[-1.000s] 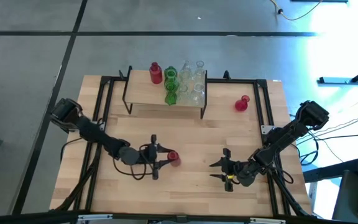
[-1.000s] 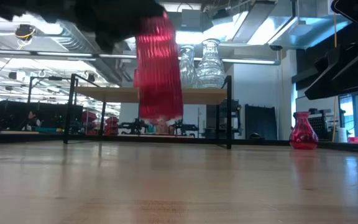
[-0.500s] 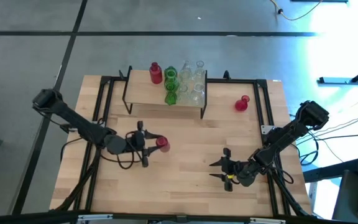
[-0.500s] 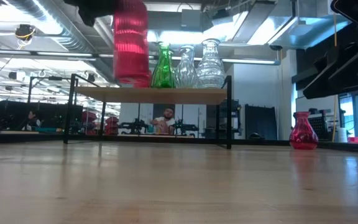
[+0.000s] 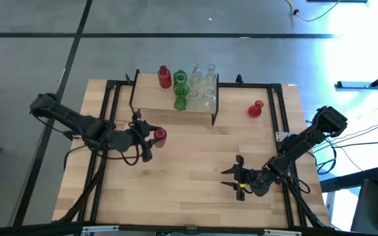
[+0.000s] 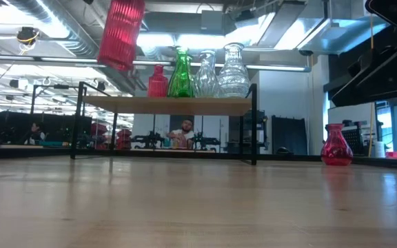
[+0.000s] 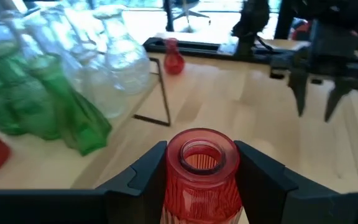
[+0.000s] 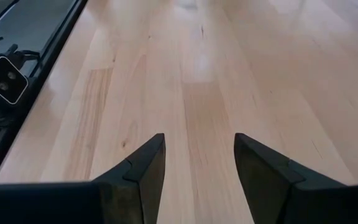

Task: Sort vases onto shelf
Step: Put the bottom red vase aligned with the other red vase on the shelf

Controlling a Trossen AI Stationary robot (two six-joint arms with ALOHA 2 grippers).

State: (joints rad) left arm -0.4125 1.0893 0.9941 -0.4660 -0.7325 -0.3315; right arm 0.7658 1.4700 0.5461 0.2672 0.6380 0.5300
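Observation:
My left gripper [image 5: 155, 136] is shut on a red ribbed vase [image 7: 201, 168], high in the air in front of the shelf's left half; in the low view the vase [image 6: 120, 31] hangs above shelf height. The shelf [image 5: 149, 98] carries a red vase [image 5: 165, 77], green vases [image 5: 180, 92] and clear vases [image 5: 206, 85], all standing on their bases. Another red vase [image 5: 255, 109] stands on the table right of the shelf. My right gripper [image 5: 231, 178] waits open near the table's front right, with only bare wood between its fingers [image 8: 148, 168]. My left gripper pinches the red vase between its two fingers, which lie on opposite sides of the ribbed body [image 7: 169, 186] just below the mouth. The fingers come from the table's left, slanting slightly down. The vase is lifted clear, mouth up, its base [image 6: 112, 60] tilted to one side.
Black metal rails [image 5: 113, 105] run along the table's left, right and far sides. The open wood between the two grippers and in front of the shelf [image 5: 195, 151] holds nothing. Beyond the table, the room with a person shows under the shelf in the low view.
My left gripper has risen and gone toward the table's left and far edges, nearer the shelf's left end, still shut on the red vase. The vase has gone from having its base a little below shelf height to above it and now tilts.

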